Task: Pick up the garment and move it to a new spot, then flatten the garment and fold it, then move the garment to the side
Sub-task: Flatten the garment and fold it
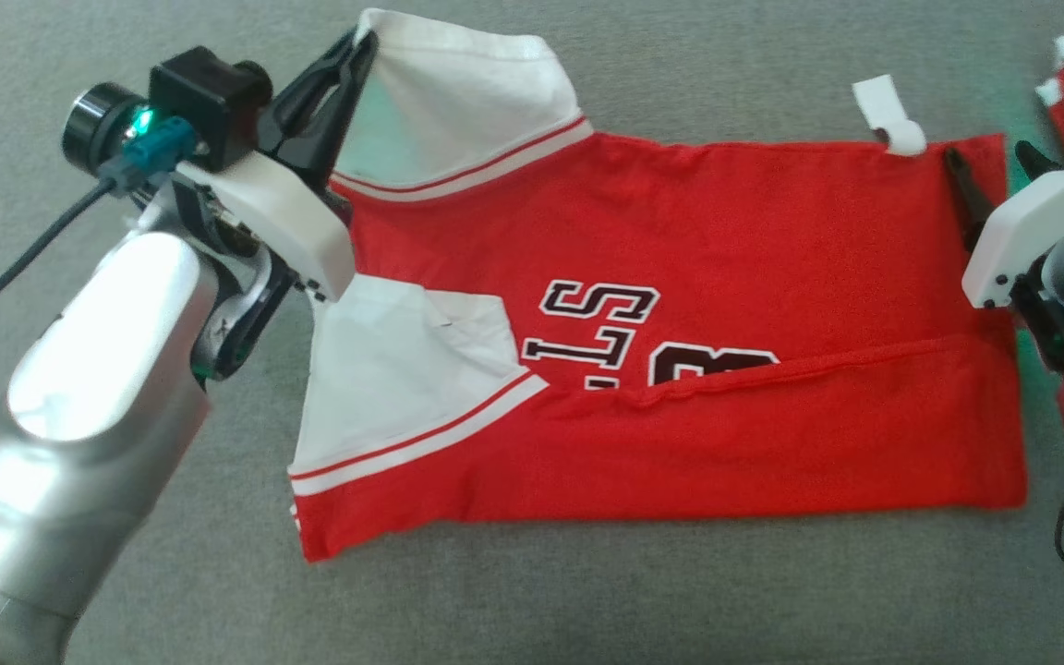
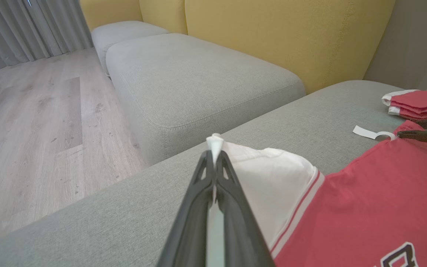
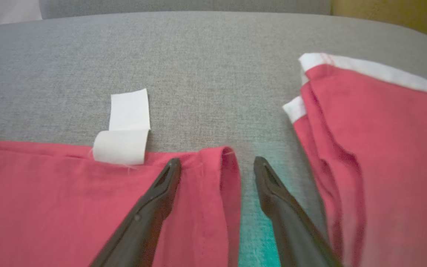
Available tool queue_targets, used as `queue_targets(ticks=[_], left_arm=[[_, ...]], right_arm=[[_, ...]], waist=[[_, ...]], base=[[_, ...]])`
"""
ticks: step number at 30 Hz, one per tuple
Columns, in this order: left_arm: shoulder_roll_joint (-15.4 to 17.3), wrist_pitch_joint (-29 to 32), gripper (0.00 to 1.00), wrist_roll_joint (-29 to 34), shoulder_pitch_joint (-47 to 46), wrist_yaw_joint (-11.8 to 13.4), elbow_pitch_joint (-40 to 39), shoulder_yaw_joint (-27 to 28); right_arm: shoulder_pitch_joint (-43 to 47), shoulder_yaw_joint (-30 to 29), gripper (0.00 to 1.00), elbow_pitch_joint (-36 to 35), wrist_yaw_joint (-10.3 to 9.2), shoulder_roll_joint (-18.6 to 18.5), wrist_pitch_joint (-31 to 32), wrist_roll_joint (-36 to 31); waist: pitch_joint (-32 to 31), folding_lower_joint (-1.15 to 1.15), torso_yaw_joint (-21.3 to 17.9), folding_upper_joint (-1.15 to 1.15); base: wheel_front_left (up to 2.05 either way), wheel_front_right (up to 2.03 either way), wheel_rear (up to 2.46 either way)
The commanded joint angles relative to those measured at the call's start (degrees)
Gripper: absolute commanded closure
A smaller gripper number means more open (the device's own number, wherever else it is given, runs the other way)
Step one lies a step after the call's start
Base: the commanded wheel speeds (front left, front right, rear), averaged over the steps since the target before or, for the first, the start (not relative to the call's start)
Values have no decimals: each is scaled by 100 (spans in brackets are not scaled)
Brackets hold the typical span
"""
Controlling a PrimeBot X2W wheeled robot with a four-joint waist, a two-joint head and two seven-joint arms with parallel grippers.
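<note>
Our left end effector [image 1: 361, 46] is pinched tight on the tip of the white sleeve [image 1: 458, 102] at the shirt's 10 o'clock, probably to pull that side over for the fold. The right end effector [image 3: 217, 165] is spread wide, straddling the hem corner at 2 o'clock and gripping nothing. Both arms reach in low from the sides. The red shirt [image 1: 726, 240] lies mostly flat on the sofa cushion [image 1: 587, 600].
</note>
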Motion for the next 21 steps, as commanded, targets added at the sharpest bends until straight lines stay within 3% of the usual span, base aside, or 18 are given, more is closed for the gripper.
queue_targets(ticks=[1,4,5,6,7,21], left_arm=[[294,70,100,-18,-144,75,-341,209],[388,188,100,-8,-71,131,-549,182],[415,210,100,-5,-58,148,-597,182],[435,228,100,-8,-50,168,-630,188],[453,239,100,-12,-46,192,-645,201],[587,-353,100,35,-527,484,21,702]], right_arm=[[-168,136,0,26,-4,-100,-21,-5],[-321,259,0,327,-4,-126,14,19],[-366,317,15,416,-4,-131,46,34],[-407,375,72,493,-4,-140,69,56],[-443,446,100,549,-4,-146,75,79],[-1310,900,100,169,-4,-49,-979,919]], waist=[[43,0,79,0],[74,0,106,0],[82,0,112,0],[85,0,116,0],[84,0,118,0],[102,0,-190,0]], base=[[0,0,0],[0,0,0],[0,0,0],[0,0,0],[0,0,0],[0,0,0]])
